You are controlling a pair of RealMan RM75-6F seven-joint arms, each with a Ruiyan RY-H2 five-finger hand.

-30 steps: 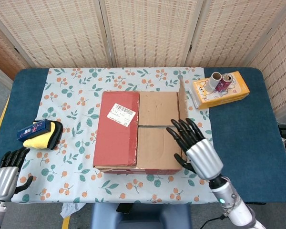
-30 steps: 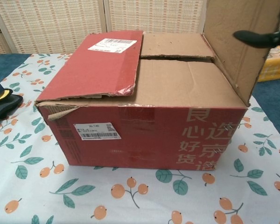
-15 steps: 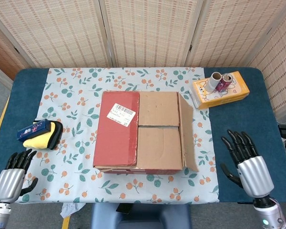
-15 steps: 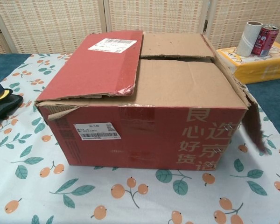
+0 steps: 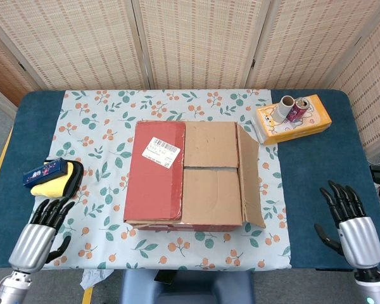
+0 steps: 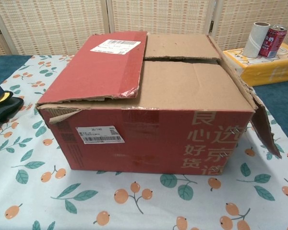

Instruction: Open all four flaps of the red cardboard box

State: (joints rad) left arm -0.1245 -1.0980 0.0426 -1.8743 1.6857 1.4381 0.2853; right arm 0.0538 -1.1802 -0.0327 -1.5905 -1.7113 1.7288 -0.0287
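One flap (image 5: 249, 175) hangs folded out on the red cardboard box (image 6: 149, 139); three lie flat. Both hands, left hand (image 5: 39, 235) and right hand (image 5: 351, 226), hover spread and empty, so the left should hook the red flap's (image 5: 157, 170) torn inner edge and swing it outward.

The right robot hand (image 5: 349, 223) is moving away from the red cardboard box (image 5: 183, 174). One second ago it was touching the right flap (image 5: 249, 174) near the middle of the frame; now it is hovering in the lower right corner of the head view, fingers apart, holding nothing. In the chest view it is no longer showing. The right flap, which was standing up, is now hanging down over the box's right side. The left robot hand (image 5: 41, 231) is coming up a little from the lower left corner, toward the box.
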